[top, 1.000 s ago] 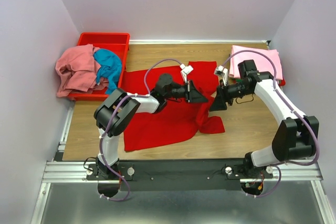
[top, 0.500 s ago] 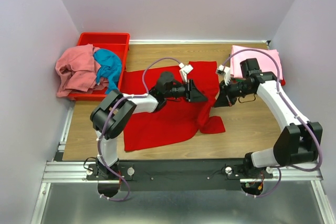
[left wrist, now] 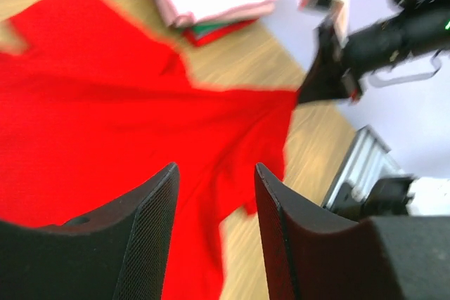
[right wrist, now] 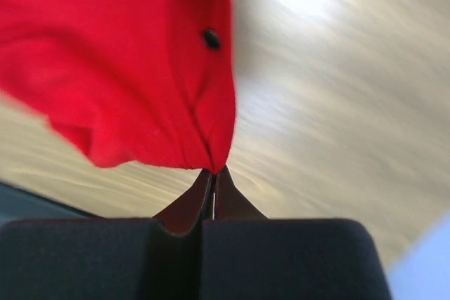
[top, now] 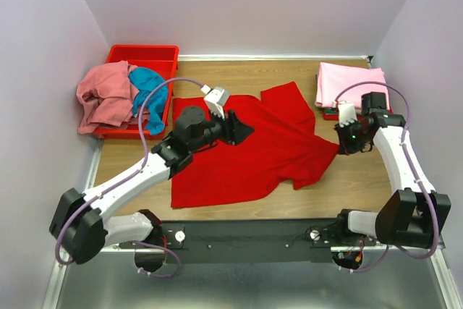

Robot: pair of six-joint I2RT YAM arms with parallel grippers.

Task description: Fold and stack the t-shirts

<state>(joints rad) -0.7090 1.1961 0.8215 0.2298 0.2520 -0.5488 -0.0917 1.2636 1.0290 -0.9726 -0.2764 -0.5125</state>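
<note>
Bright red cloth t-shirt (top: 253,153) lay wider than before, stretched toward centre right; we had now clamped our right gripper (top: 340,147) on its corner, left gripper (top: 242,129) parted.

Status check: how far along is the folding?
Done: a folded stack, pink on top, sits back right. In hand: the red shirt lies unfolded, its edge pinched by the right gripper; the left gripper is open above it. To do: the pink shirt and teal shirt heaped at the bin.
</note>
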